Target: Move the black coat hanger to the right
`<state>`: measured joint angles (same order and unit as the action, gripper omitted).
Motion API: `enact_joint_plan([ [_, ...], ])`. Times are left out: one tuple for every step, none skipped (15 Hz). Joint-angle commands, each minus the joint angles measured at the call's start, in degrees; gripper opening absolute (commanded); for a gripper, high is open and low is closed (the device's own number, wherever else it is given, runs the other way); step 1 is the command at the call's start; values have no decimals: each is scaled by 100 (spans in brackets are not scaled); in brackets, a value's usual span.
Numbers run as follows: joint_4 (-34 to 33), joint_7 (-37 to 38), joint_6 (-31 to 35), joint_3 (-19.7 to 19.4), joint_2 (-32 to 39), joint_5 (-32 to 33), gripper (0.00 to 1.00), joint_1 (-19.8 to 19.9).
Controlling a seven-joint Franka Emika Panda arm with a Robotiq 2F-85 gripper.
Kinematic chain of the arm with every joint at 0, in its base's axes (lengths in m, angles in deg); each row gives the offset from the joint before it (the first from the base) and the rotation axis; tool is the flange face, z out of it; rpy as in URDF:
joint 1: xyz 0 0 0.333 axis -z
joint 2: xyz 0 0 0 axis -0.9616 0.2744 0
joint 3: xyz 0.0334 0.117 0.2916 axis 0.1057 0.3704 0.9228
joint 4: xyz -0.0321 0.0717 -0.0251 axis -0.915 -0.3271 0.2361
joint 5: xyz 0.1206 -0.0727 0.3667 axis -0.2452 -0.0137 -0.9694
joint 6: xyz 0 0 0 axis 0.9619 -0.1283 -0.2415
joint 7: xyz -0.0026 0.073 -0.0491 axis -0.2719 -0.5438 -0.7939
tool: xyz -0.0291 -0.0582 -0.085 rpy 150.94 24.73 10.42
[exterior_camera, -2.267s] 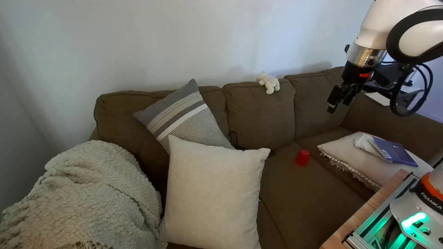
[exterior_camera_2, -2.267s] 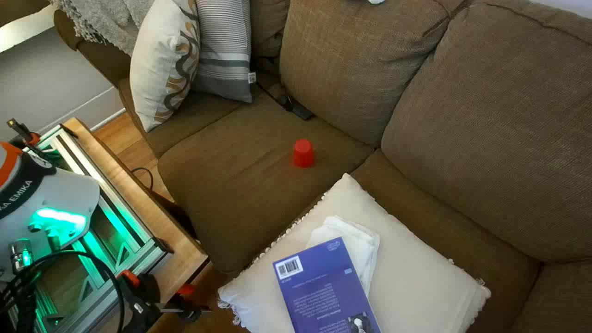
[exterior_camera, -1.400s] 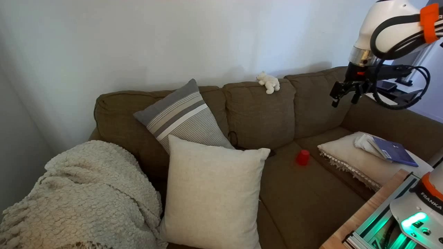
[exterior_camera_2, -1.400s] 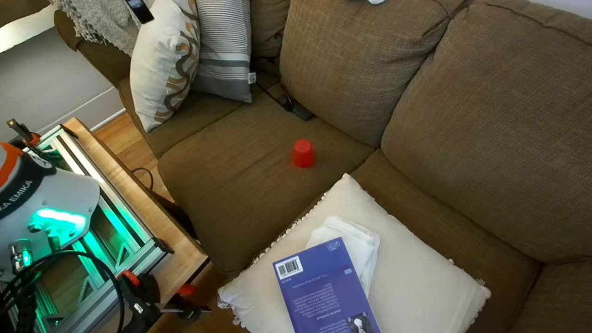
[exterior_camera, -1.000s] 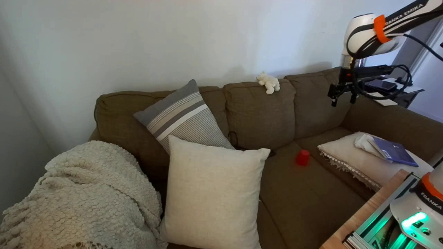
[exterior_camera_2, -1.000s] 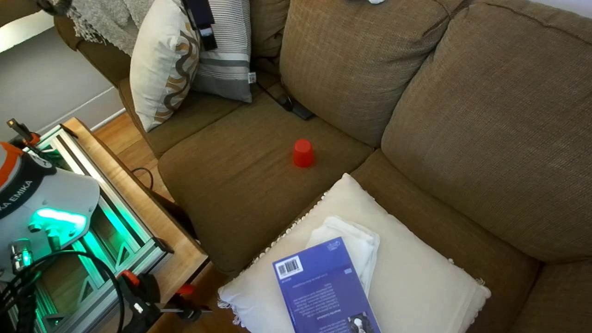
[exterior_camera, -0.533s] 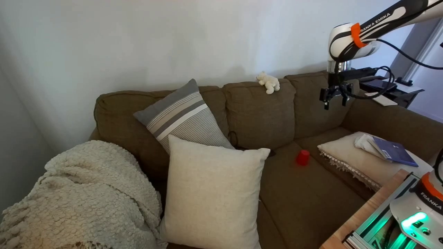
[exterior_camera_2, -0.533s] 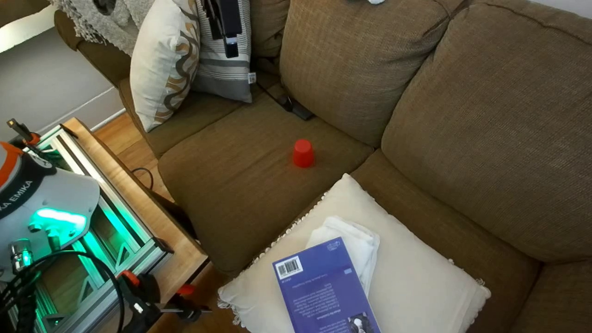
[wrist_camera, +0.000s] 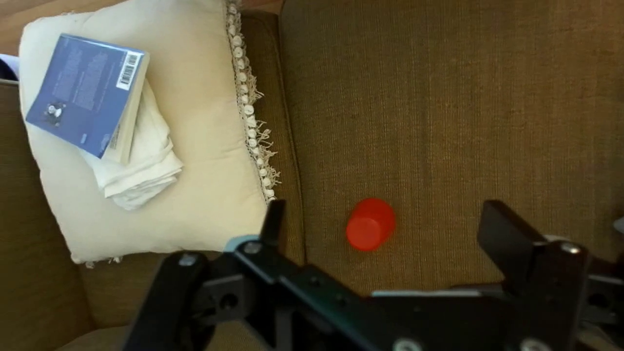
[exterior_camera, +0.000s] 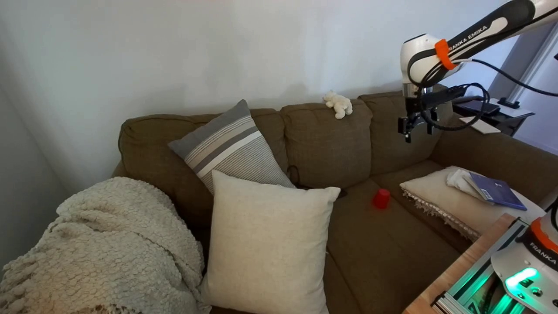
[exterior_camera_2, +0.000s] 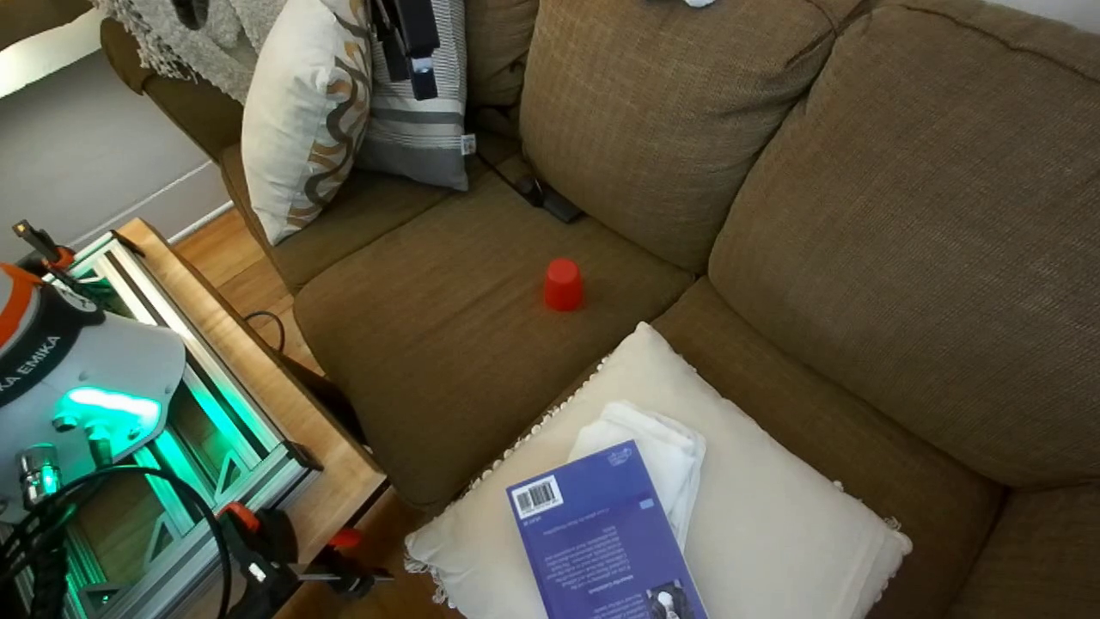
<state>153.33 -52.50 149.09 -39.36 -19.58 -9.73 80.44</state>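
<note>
In an exterior view the black two-fingered gripper hangs above the brown fabric sofa; in an exterior view the thin black coat hanger lies on the sofa, partly behind the grey striped fabric pillow; wrist view: gripper spread, red tapered cup seen through its gap.

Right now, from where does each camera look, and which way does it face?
An exterior view: in front of the sofa, near the fluffy blanket, facing the backrest and wall; arm, gripper and base show.
An exterior view: seemingly raised near the book, looking down across the seat toward the blanket; base and part of the gripper show.
Wrist view: on the robot's wrist, looking down at the red cup; the gripper's fingers show, spread apart.
Both exterior views share the red cup, book and base.
</note>
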Motion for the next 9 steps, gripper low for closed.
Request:
enact_joint_plan([
  [-280, 590, 88, 86, 969, 643, 100, -462],
  [-379, 800, 153, 68, 1290, 896, 100, -596],
  [-511, 1064, 156, 16, 1584, 1195, 100, -748],
  [-668, 1190, 171, -49, 1902, 1372, 100, -865],
  [-817, 1189, 129, -99, 2205, 1460, 100, -953],
  [-975, 1116, 68, -146, 2480, 1484, 100, -1016],
  [-539, 1051, 148, -118, 1862, 1228, 100, -1024],
  [-649, 1051, 152, -157, 2093, 1230, 100, -1084],
  [-682, 1051, 152, -174, 2162, 1227, 100, -1111],
])
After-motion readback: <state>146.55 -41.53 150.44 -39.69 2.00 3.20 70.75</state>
